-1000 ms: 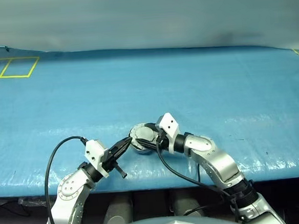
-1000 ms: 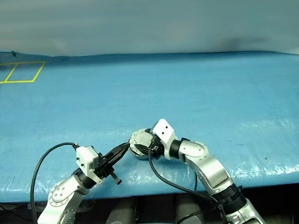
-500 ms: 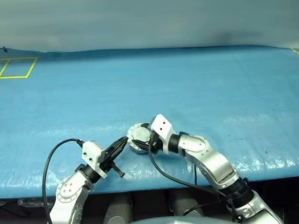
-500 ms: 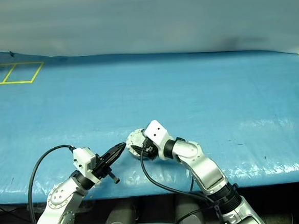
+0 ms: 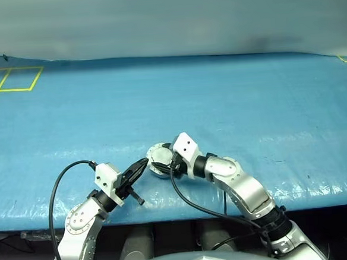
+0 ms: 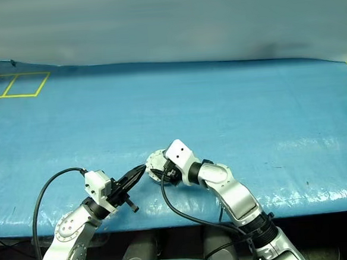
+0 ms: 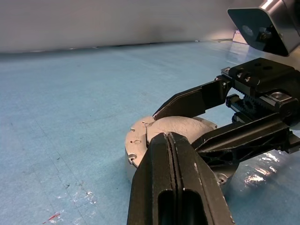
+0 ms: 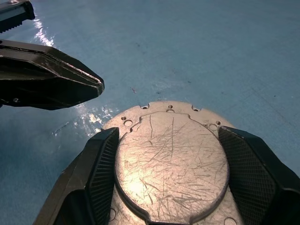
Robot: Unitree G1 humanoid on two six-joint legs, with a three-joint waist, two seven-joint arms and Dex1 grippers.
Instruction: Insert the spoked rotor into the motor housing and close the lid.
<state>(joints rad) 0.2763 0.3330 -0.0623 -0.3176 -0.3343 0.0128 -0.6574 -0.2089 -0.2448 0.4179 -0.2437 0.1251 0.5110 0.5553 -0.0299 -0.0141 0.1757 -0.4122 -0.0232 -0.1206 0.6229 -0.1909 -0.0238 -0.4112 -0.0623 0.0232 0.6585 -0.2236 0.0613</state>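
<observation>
Motor housing (image 8: 164,110), with its lid (image 8: 171,166) shut flat on top, sits near the front edge of the blue tabletop (image 5: 219,103), at about 6 o'clock in the head views. The lid's outer face is plain grey metal, much scratched; no brand, label or lettering can be read on it or on the flange with its small holes. The spoked rotor cannot be seen with the lid down.

The right gripper (image 8: 171,176) has its jaws spread wide, one finger at each side of the lid, close against its edge; whether they press on it is hard to tell. The left gripper (image 7: 171,140) has its jaws pressed together, holding nothing, with the tip just beside the housing at its 9 o'clock side. The near part of the housing is hidden behind that gripper in the left wrist view.

Yellow tape lines (image 5: 12,79) mark squares at the far 10 o'clock corner.
</observation>
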